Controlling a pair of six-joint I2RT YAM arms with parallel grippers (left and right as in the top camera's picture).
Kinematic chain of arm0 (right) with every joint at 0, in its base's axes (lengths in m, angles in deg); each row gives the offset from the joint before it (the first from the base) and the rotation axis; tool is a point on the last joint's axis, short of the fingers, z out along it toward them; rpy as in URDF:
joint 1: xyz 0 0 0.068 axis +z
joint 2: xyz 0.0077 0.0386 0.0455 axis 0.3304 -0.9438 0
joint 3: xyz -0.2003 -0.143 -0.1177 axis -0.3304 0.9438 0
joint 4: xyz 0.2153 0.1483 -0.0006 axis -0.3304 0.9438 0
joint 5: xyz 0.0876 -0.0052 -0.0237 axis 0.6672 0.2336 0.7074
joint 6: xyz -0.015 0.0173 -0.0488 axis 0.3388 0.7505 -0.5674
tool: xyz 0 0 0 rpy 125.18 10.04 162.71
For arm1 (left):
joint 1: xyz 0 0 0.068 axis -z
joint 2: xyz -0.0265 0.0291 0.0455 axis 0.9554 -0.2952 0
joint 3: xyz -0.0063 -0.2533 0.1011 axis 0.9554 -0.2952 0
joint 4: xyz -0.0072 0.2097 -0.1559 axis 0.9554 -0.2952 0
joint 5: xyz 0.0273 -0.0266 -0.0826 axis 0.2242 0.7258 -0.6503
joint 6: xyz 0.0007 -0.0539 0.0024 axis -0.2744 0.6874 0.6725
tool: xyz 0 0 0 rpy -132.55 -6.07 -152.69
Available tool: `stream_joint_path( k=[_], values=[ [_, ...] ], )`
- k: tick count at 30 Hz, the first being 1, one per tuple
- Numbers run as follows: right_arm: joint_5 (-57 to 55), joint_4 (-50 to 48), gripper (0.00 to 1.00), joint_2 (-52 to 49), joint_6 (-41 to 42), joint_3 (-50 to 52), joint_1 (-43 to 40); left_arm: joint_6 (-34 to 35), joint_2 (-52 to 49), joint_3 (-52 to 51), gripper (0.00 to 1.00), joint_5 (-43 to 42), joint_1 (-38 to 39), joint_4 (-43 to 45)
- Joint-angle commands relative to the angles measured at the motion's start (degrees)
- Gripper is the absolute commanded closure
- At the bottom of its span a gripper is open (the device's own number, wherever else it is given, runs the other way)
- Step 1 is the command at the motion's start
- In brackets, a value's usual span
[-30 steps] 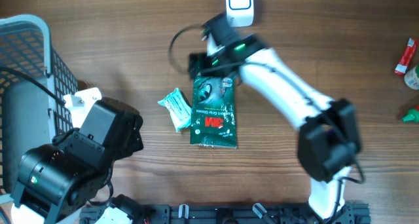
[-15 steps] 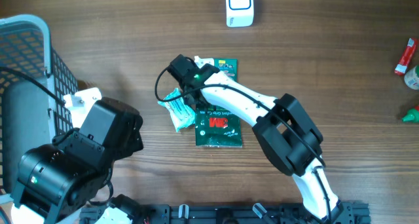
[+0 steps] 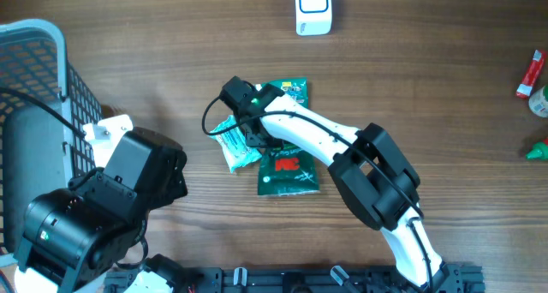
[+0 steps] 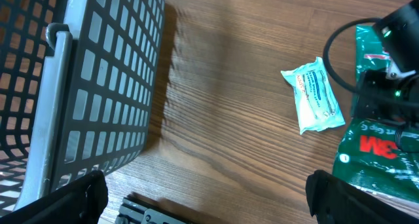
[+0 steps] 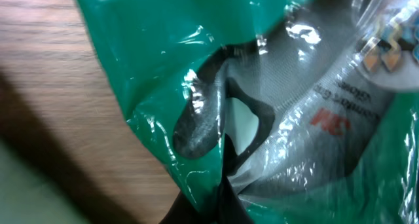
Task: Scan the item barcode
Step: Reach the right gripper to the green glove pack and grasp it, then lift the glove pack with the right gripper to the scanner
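The item is a green 3M glove packet (image 3: 289, 170) lying flat mid-table; no barcode shows on its upper face. My right gripper (image 3: 259, 144) sits at the packet's left edge. In the right wrist view its jaws (image 5: 222, 196) are shut, pinching a crumpled fold of the green film (image 5: 157, 67). A white scanner (image 3: 312, 8) stands at the far edge. My left gripper (image 4: 211, 201) hovers open over bare wood to the left of the packet, holding nothing.
A small teal and white wipe pack (image 3: 231, 147) lies against the packet's left side, also seen from the left wrist (image 4: 314, 95). A grey plastic basket (image 3: 38, 79) fills the left edge. A red tube (image 3: 531, 74) and green items (image 3: 538, 147) sit far right.
My right gripper swung from the packet's top end down to its left edge and closed on the film. The packet shifted slightly. The left arm stayed still.
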Motion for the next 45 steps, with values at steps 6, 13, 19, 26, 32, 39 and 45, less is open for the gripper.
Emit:
stream_joint_path(
  k=[6,13,19,26,32,39,45],
  values=[
    [31.67,5.46,0.96,12.20,-20.22,-5.01,-7.63,0.76,0.15,0.04,0.00,0.13,-0.15,-0.02],
    [73.37,14.19,0.96,16.39,-40.39,-4.09,-20.90,0.76,0.15,0.04,0.00,0.13,-0.15,-0.02],
    [81.99,21.59,0.96,16.39,-50.88,-4.04,-24.17,0.76,0.17,0.04,0.00,0.13,-0.15,-0.02],
    [80.96,37.07,0.96,16.39,-76.59,-4.04,-24.22,0.76,0.17,0.04,0.00,0.13,-0.15,-0.02],
    [79.58,38.12,0.96,16.52,-84.50,3.13,-25.81,0.74,0.15,0.04,0.00,0.13,-0.15,-0.02],
    [82.01,38.25,0.96,24.11,-88.48,25.68,-29.55,0.74,0.17,0.04,0.00,0.13,-0.15,-0.02],
    [83.34,38.25,0.96,43.08,-86.73,36.48,-34.71,0.76,0.15,0.04,0.00,0.13,-0.15,-0.02]
  ],
)
